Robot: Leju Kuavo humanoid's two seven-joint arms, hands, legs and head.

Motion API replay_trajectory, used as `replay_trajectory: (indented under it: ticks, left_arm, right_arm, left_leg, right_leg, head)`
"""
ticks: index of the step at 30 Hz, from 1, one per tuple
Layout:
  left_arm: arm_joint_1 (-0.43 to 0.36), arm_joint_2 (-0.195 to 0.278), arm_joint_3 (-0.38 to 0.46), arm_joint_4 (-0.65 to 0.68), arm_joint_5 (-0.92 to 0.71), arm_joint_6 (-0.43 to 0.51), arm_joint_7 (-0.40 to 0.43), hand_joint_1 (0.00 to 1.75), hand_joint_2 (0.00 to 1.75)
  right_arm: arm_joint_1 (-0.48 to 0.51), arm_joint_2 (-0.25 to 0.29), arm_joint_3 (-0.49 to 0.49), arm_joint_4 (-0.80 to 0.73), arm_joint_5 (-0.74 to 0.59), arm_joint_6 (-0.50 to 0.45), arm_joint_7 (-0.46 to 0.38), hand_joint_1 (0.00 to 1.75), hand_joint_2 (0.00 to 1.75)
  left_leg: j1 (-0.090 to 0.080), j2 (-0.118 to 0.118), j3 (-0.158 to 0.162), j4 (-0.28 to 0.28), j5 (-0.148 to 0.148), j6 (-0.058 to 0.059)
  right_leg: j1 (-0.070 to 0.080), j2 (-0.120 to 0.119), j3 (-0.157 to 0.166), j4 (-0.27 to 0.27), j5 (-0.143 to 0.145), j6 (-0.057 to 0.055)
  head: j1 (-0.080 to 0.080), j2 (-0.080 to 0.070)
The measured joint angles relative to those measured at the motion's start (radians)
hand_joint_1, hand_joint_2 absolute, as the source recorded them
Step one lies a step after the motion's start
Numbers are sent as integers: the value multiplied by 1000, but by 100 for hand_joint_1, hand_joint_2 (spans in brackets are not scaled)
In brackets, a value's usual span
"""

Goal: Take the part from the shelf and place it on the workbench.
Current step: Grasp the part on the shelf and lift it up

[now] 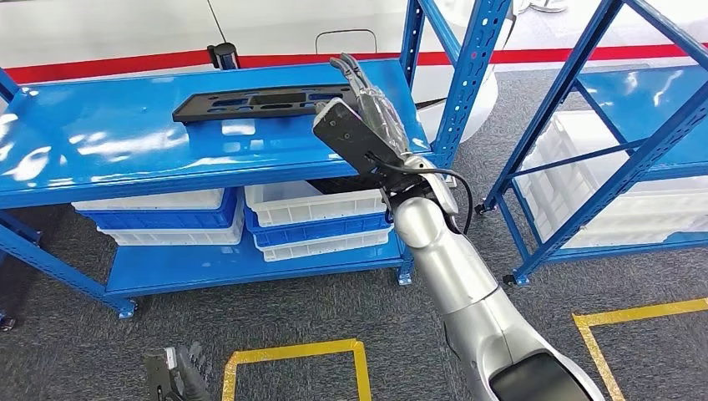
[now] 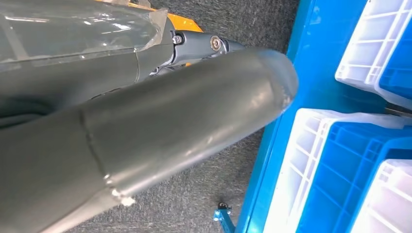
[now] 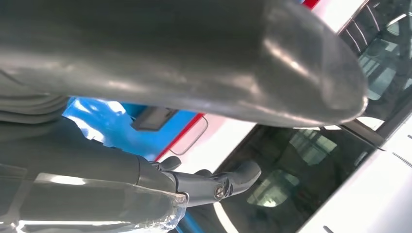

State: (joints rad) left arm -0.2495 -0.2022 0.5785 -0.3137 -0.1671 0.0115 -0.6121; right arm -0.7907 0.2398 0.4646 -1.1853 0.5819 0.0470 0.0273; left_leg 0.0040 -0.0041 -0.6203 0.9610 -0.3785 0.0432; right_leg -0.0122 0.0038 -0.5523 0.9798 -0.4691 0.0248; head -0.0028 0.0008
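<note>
Head view shows the right hand (image 1: 361, 98) raised over the blue shelf (image 1: 100, 159), fingers straight and apart, gripping nothing. At roughly nine o'clock from that hand lies the part (image 1: 259, 104), a flat black panel with cut-outs, resting on the shelf's top deck; the hand hangs at its near right end, though whether it touches cannot be told. The part's long axis runs from nine to three o'clock, parallel to the shelf's front edge. The left hand (image 1: 175, 372) hangs low at seven o'clock, well apart from the part, above grey carpet just left of the yellow floor tape (image 1: 292, 351); its fingers are too dark to tell whether they are spread or curled. The right hand is plainly nearer and seems set for the pick. White and blue bins (image 1: 317, 219) sit on the deck below.
</note>
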Motion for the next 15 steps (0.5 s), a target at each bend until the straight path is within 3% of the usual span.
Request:
replay_trajectory:
  ticks: [1, 3, 4, 5, 6, 7, 9, 11, 15]
  left_arm:
    - [-3, -1, -2, 0, 0, 0, 3, 0, 0]
    - [-8, -2, -7, -1, -1, -1, 8, 0, 0]
    - [-9, -3, -9, -1, -1, -1, 10, 0, 0]
    - [-9, -4, -12, -1, -1, -1, 12, 0, 0]
    - [-9, -5, -14, -1, -2, 0, 13, 0, 0]
    - [-10, -6, -17, -1, -2, 0, 13, 0, 0]
    - [-11, -6, -23, -1, -2, 0, 13, 0, 0]
    - [-13, -6, -26, -2, -1, 1, 13, 0, 0]
    - [-14, -5, -27, -2, 1, 2, 14, 0, 0]
  right_arm:
    - [0, -4, 0, -3, 2, 0, 0, 0, 0]
    - [4, -15, -1, -3, 5, -1, 1, 0, 0]
    - [8, -21, -2, -3, 8, -1, 1, 0, 0]
    - [13, -27, -2, -3, 10, -2, 1, 0, 0]
    - [16, -32, -3, -3, 12, -2, 1, 0, 0]
    - [18, -35, -3, -3, 13, -2, 1, 0, 0]
    - [19, -42, -4, -2, 15, -2, 1, 0, 0]
    - [19, -49, -6, -1, 17, -3, 1, 0, 0]
    - [18, -56, -8, 2, 18, -5, -2, 0, 0]
  left_leg:
    - [3, 1, 8, -8, 3, 4]
    - [6, -1, 14, -13, 3, 8]
    - [6, -3, 14, -12, 2, 7]
    - [7, -5, 14, -11, 0, 5]
    - [8, -8, 14, -9, -2, 2]
    - [11, -11, 15, -4, -6, -4]
    - [15, -18, 11, 13, -17, -21]
    - [16, -24, 5, 30, -27, -39]
    - [24, -21, -5, 48, -40, -55]
  right_leg:
    - [1, -1, -21, 42, -18, -2]
    - [-2, -1, -93, 180, -71, -9]
    - [-5, -2, -132, 249, -92, -9]
    - [-8, -2, -156, 283, -97, -4]
    - [-12, -2, -160, 277, -86, 5]
    - [-17, -2, -141, 228, -58, 17]
    - [-26, 2, -75, 89, 3, 37]
    - [-25, 6, -43, 29, 27, 32]
    - [-20, 3, -45, 35, 29, 1]
  head:
    - [1, 0]
    - [2, 0]
    - [3, 0]
    - [3, 0]
    - [3, 0]
    - [3, 0]
    - [4, 0]
    - [4, 0]
    - [2, 0]
